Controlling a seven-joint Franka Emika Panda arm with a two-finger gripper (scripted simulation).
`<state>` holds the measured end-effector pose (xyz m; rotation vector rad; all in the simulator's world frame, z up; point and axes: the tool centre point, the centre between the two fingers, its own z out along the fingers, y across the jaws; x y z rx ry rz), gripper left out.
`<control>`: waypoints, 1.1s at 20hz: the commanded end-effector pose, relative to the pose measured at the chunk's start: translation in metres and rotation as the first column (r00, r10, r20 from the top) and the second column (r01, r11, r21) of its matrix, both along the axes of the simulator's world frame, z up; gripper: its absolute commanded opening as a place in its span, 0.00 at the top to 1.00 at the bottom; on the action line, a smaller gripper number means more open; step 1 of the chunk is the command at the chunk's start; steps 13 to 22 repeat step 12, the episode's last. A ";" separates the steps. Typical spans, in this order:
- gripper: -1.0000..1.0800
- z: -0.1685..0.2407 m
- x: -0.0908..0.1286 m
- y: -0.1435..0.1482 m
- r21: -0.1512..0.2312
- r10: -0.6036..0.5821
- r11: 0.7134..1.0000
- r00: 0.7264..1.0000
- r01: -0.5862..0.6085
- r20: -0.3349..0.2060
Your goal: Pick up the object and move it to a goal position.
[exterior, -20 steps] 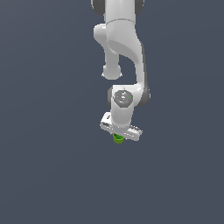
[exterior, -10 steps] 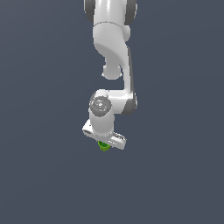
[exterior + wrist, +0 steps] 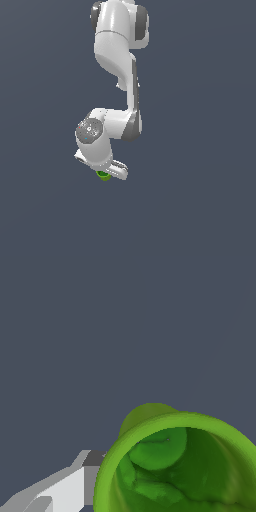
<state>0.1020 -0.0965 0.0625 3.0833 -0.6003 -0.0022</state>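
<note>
The object is a tiny bright green cup (image 3: pixel 103 175). In the exterior view it peeks out just under the white gripper bar (image 3: pixel 111 169), mostly hidden by it. My gripper (image 3: pixel 104 173) is shut on the cup and holds it in the air. In the wrist view the cup (image 3: pixel 175 466) fills the near field, its hollow inside facing the camera, with one grey-white finger (image 3: pixel 75 483) beside its rim.
The white arm (image 3: pixel 117 60) hangs down from the top of the exterior view over a plain dark grey ground (image 3: pixel 200 200). No other objects or a goal marker show.
The arm has swung toward the exterior view's left, carrying the green cup with it. The gripper stays shut on the cup.
</note>
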 end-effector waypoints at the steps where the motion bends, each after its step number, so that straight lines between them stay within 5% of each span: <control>1: 1.00 0.002 0.007 -0.008 0.000 0.001 1.000 1.000 -0.001 0.001; 22: 1.00 0.004 0.016 -0.021 0.000 0.001 1.000 1.000 -0.001 0.001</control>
